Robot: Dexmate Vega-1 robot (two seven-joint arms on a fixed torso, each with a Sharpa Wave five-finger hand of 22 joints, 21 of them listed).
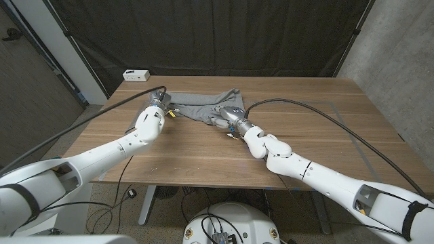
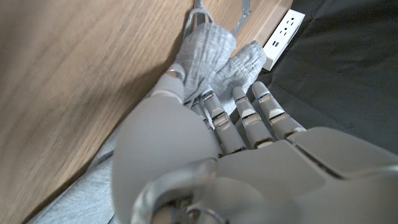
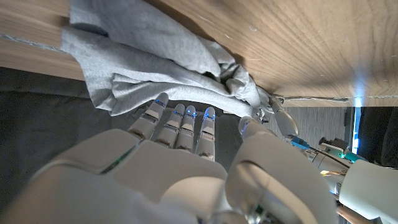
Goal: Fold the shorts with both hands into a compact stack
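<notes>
Grey shorts (image 1: 203, 108) lie bunched at the worktop's (image 1: 325, 129) far middle. My left hand (image 1: 159, 103) has its fingers (image 2: 214, 112) part open around one bunched end; my right hand (image 1: 229, 116) is open at the other. Soft, limp jersey, I'd say — light, no stiffness, best held at the corners and waistband.

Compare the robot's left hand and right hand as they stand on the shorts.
The left hand is part open around the grey shorts at their left end, near the table's far edge; the right hand is open at bunched cloth near their middle, closer to the robot. The left arm reaches straighter; the right bends at the elbow. Neither has closed on the shorts yet.
</notes>
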